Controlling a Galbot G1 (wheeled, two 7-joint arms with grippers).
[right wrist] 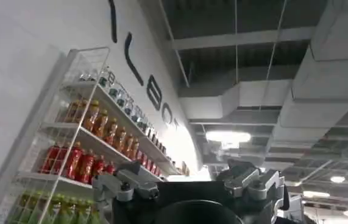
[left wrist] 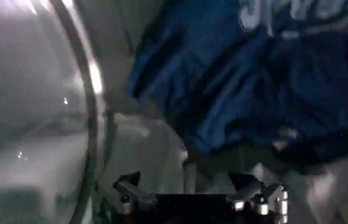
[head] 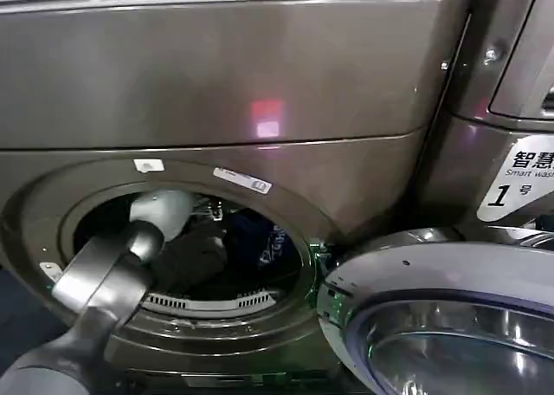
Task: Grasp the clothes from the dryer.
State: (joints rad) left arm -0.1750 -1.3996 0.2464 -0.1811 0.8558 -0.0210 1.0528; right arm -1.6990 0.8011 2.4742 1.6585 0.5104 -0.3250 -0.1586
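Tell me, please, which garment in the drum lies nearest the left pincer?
The dark navy blue garment with pale print, directly ahead of the open left pincer.

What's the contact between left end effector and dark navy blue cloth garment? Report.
Cannot tell. Left wrist view: the open left end effector faces the dark navy blue cloth garment, but shadow hides any gap.

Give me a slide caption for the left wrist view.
Left gripper open inside the dryer, facing the navy garment of the clothes.
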